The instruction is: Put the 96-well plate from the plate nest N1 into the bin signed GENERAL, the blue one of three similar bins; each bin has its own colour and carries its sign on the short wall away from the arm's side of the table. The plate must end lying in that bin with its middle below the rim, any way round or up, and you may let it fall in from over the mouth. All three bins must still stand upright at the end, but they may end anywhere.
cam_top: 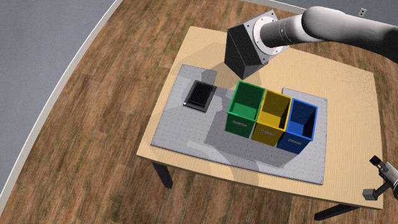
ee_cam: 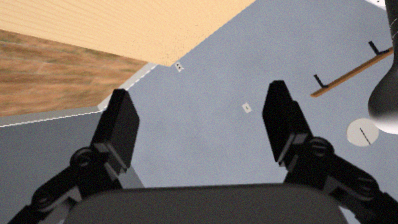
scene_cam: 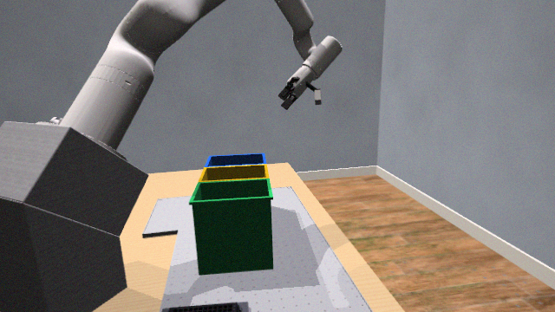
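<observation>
nothing done yet, by the look of it: 96-well plate (cam_top: 199, 94) lying in plate nest n1 (cam_top: 208, 107) at far left of the grey mat (cam_top: 180, 130), untouched. pick, carry and drop all left to do. next along, three bins in a touching row, all upright and seemingly holding nothing: green bin (cam_top: 244, 107), yellow bin (cam_top: 273, 116), then blue bin (cam_top: 300, 124), the target. far right and high up, gripper (scene_cam: 290, 96) spread wide, holding nothing, well apart from plate.

The plate (cam_top: 199, 94) is lying in its nest (cam_top: 209, 104) on the counter (cam_top: 348, 93). Three bins (cam_top: 275, 94) are standing touching, well apart from it
</observation>
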Robot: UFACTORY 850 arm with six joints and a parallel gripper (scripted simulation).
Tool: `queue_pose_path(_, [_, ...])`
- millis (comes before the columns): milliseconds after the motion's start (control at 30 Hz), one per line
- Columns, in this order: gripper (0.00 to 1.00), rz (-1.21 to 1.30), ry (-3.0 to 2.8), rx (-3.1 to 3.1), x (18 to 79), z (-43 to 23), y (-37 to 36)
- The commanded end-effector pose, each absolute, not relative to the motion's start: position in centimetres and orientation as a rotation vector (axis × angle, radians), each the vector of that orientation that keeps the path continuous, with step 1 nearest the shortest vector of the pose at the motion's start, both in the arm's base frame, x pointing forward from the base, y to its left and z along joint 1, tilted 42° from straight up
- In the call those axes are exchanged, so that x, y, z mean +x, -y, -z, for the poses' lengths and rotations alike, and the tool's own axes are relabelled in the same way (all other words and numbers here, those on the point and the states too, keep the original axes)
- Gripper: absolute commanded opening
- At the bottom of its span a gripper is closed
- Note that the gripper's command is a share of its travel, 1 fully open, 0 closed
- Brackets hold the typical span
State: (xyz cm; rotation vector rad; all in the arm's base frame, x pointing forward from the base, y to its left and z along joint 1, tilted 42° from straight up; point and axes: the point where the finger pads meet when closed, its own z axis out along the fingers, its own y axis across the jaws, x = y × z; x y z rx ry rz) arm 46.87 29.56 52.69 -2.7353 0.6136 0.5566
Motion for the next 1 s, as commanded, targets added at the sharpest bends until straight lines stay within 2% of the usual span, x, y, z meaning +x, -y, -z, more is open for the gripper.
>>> queue_pose_path(0, [1.00, -0.556, -0.606, -2.730, 47.9, -51.7, -28.7])
queue_pose_path(967, [1.00, -0.510, -0.455, -2.582, 53.5, -44.1, -21.3])
